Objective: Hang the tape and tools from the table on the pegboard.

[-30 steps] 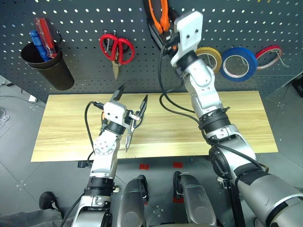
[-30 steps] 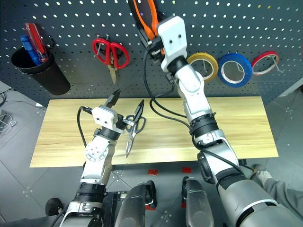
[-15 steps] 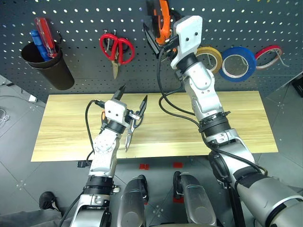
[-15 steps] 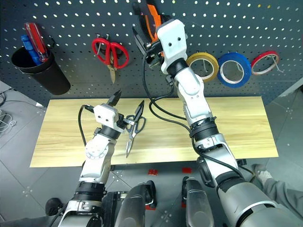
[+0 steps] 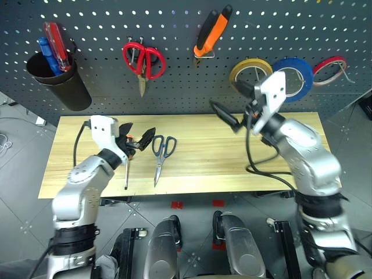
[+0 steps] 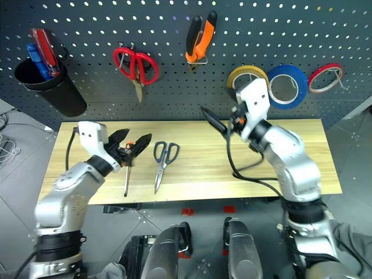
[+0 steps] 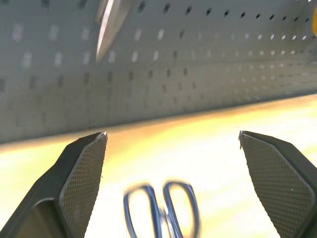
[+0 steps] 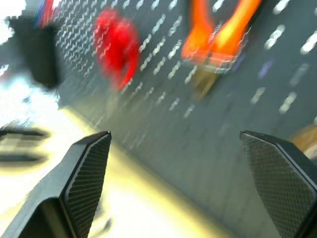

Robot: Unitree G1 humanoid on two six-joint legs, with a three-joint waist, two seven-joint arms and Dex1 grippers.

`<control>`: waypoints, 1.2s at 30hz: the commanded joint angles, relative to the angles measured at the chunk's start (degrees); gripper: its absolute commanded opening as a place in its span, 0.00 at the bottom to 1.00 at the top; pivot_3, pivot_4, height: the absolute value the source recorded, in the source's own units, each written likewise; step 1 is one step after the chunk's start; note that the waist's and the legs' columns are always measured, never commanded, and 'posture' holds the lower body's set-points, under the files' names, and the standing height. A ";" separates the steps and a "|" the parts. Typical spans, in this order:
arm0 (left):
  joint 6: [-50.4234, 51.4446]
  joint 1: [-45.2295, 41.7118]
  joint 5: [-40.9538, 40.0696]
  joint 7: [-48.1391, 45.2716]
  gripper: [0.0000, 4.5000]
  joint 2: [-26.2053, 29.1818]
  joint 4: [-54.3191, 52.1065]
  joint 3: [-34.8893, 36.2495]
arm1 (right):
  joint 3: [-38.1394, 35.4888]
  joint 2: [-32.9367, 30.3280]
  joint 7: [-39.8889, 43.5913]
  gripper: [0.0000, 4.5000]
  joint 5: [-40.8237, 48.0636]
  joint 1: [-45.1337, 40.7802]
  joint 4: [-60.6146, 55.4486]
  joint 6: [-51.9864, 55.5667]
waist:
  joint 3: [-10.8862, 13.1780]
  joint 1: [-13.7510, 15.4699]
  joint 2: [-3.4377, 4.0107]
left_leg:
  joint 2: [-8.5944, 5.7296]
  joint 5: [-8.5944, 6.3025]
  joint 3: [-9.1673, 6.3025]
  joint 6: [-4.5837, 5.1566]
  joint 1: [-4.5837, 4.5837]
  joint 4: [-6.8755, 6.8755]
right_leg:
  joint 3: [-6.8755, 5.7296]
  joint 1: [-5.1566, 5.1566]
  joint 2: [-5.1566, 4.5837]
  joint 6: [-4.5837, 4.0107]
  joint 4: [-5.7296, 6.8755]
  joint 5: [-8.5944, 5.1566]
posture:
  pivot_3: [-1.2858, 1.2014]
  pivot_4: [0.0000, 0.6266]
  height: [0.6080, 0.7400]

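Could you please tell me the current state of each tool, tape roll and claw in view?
Pliers: hanging on the pegboard.
Steel scissors: flat on the table, closed.
Screwdriver: lying on the table.
Yellow tape: hanging on the pegboard.
Left claw: open, empty.
Right claw: open, empty.

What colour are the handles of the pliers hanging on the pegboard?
The pliers have one orange and one black handle, best seen in the right eye view.

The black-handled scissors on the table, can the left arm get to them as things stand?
Probably yes. The scissors lie flat on the table, just beside the open left end effector, with nothing between them; the screwdriver lies off to its other side.
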 commanded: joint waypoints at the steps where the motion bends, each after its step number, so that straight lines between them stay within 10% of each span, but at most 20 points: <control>1: 14.45 2.06 -2.38 8.09 1.00 2.17 -9.89 3.21 | -0.03 -3.74 3.30 0.99 7.17 6.44 -8.78 8.66 | -0.01 0.13 -0.01 | -0.01 0.00 -0.02 0.00 0.00 -0.01 | 0.00 0.01 0.00 0.00 0.00 0.00 | 0.51 0.56 1.00; 8: 36.50 -2.36 4.54 22.62 1.00 -2.71 -7.98 -4.89 | 12.54 -1.37 5.28 0.99 -0.09 12.10 -0.76 2.03 | -0.02 0.63 -0.04 | -0.08 0.03 -0.07 -0.04 -0.01 0.00 | 0.02 0.02 0.04 0.03 0.02 -0.02 | 0.53 0.54 1.00; 28: 26.69 -16.29 19.03 21.87 1.00 -13.80 19.29 -19.33 | 16.05 0.79 5.50 0.99 -5.72 12.10 1.80 -0.30 | -0.04 1.76 -0.07 | -0.07 0.14 -0.14 -0.17 -0.01 0.07 | -0.10 0.05 0.03 0.01 0.06 0.00 | 0.50 0.58 1.00; 36: 30.44 -14.86 20.35 19.72 0.53 -12.63 16.94 -19.66 | 14.96 0.60 4.38 1.00 -6.77 12.40 0.76 0.68 | -0.05 1.47 -0.05 | -0.06 0.15 -0.11 -0.18 0.04 0.07 | -0.06 0.05 0.03 0.00 0.09 0.00 | 0.49 0.60 1.00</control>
